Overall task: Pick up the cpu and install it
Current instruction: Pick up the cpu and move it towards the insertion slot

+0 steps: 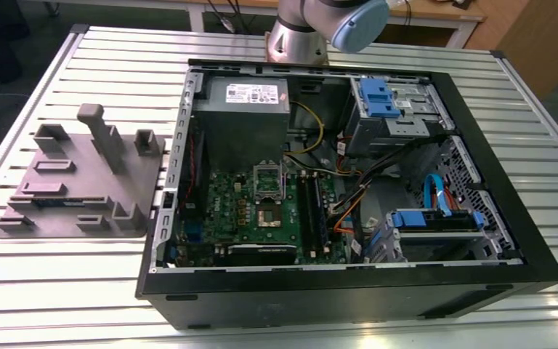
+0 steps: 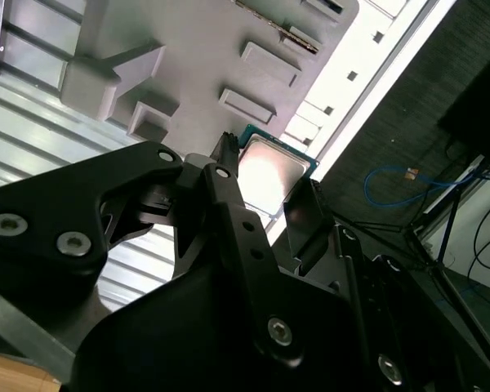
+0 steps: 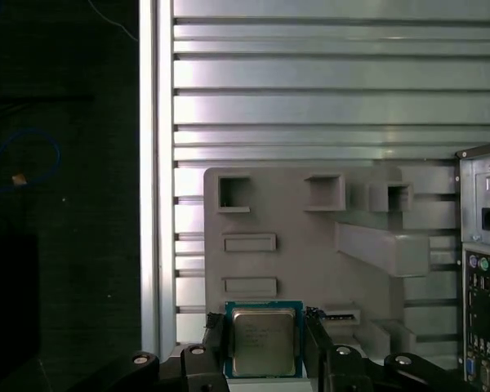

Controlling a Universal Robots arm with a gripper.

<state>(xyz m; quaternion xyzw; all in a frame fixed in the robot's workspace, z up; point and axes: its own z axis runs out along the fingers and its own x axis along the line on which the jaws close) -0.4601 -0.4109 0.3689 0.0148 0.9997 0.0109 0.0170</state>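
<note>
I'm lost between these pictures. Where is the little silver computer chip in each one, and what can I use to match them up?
First wrist view: the chip sits between the fingers of the hand, in front of the gray tray.
Second wrist view: the chip sits between the fingers of the hand, the gray tray behind it.
Exterior view: the gray tray lies on the table, at the exterior view's left of the computer case.
Shared landmark: the gray tray.

Silver-grey arm (image 1: 296, 43) with a pale blue joint cap (image 1: 362, 25); matte black tool (image 2: 265, 163) with silver screws (image 2: 279, 331).
</note>
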